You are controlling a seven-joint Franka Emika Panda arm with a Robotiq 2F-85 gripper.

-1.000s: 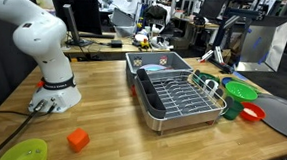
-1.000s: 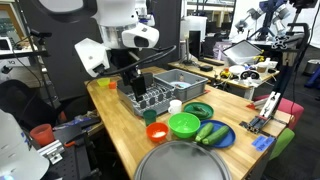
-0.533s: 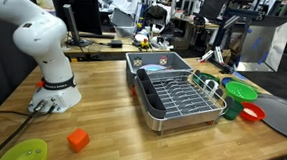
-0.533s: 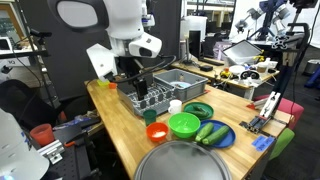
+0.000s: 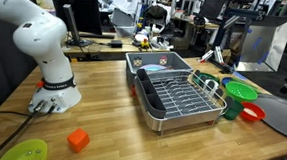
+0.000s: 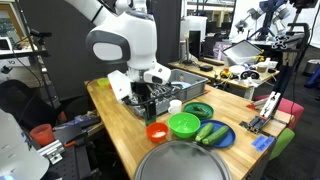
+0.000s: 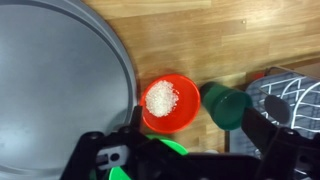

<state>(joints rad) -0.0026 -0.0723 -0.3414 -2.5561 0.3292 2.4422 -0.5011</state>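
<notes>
**Open tool hangs over a small orange bowl of grains**

The long wooden desk (image 5: pixel 111 118) carries everything here. The white robot arm (image 6: pixel 125 45) bends over its far end. The wide, round, grey metal pan (image 7: pixel 50 80) fills the left of the wrist view. The grey wire dish rack in its metal tray (image 5: pixel 181 118) stands mid-desk, and its corner shows at the right edge of the wrist view. A bright green plastic bowl (image 6: pixel 184 124) sits near the pan.

The small orange plastic bowl (image 7: pixel 186 116) stands upright on bare wood, just beside the pan's rim, with a little heap of white grains (image 7: pixel 161 97) in its middle. A dark green plastic cup (image 7: pixel 225 105) stands upright, touching or almost touching the bowl on the rack side.

The tool (image 6: pixel 148 100) is spread wide and holds nothing. Its black fingers (image 7: pixel 262 135) frame the bowl from above, clear of it.

The bowl looks light, stiff and smooth-walled, so it could slide under a push. The loose grains would spill at any tilt. The rim, on a side clear of the pan and cup, seems the best hold, kept level.
</notes>
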